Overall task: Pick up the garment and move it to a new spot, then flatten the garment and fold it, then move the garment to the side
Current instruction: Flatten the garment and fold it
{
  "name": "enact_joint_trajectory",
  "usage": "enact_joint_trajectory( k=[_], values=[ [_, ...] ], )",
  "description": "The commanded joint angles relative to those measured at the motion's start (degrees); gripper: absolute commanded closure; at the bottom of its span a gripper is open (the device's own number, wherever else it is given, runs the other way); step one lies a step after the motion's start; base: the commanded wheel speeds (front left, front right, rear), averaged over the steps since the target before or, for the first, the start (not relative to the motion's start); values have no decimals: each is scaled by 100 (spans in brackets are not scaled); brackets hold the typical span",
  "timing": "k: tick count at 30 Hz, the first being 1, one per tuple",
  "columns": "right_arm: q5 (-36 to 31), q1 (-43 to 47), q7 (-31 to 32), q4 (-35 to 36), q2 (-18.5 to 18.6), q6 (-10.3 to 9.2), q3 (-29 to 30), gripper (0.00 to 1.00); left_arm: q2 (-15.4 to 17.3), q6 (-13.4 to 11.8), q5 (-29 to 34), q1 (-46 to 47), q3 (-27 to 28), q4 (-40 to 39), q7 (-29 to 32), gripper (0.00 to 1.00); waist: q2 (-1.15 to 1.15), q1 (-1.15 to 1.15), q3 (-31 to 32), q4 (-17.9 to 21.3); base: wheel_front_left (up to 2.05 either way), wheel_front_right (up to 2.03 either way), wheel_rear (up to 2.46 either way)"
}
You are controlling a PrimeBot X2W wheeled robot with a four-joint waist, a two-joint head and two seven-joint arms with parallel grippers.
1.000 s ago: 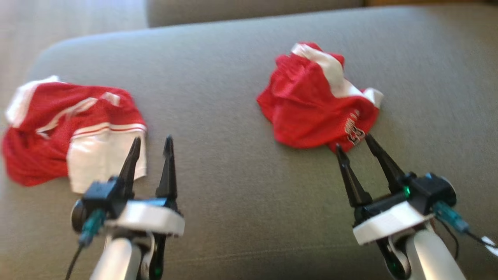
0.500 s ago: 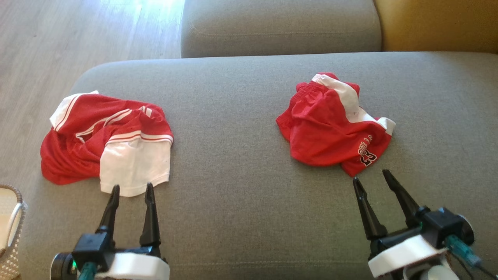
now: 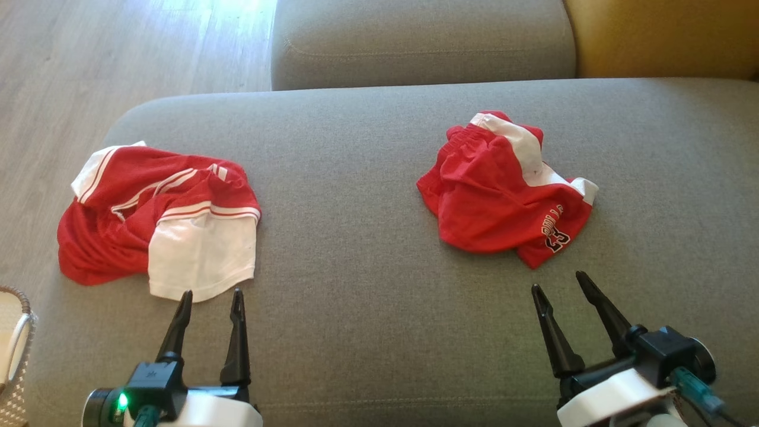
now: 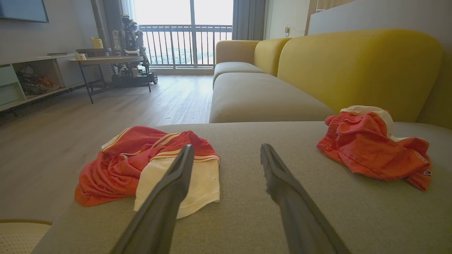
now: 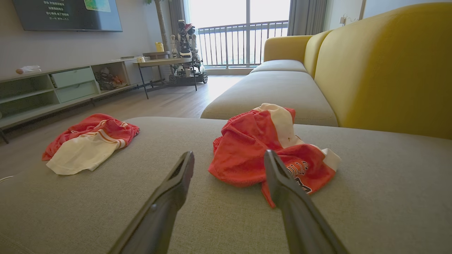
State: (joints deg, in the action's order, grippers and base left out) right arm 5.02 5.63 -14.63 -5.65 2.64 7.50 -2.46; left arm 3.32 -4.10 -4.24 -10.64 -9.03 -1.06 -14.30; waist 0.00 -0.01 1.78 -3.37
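**Left gripper (image 3: 213, 291) and right gripper (image 3: 557, 280) drawn back, both empty**

Both have eased toward the near edge of the grey seat cushion (image 3: 356, 249), fingers spread wide, touching no cloth. The crumpled red shorts (image 3: 492, 207) lie just beyond the right gripper. The red-and-white jersey (image 3: 136, 237) slumps at the left edge, by the left gripper. Bare cushion separates the garments.

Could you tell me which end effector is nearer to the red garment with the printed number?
Right. The right end effector sits just short of the numbered garment; the left end effector is across the cushion, by the other red-and-white garment.
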Motion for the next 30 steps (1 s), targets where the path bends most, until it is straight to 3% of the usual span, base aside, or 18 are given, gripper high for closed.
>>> enact_joint_trajectory(
  k=[1, 17, 25, 30],
  values=[
    [-24, -161, -37, 158, 23, -1, -158, 0, -42, 3, 59, 193, 141, -146, -70, 0, 0, 1, -16, 16, 0, 0, 0],
    [19, -252, -37, 201, 23, -1, -217, 0, -44, -15, 19, 470, 37, 90, -70, 0, 0, 1, -163, 205, 0, 0, 0],
    [7, -431, -37, 237, 23, -1, -333, 0, 44, 250, 132, 1390, 137, 572, -70, 0, 0, 1, -514, 545, 0, 0, 0],
    [52, -694, -37, 342, 23, -1, -384, 0, 111, 504, 94, 2374, 209, 974, -70, 0, 0, 1, -938, 977, 0, 0, 0]
  ],
)
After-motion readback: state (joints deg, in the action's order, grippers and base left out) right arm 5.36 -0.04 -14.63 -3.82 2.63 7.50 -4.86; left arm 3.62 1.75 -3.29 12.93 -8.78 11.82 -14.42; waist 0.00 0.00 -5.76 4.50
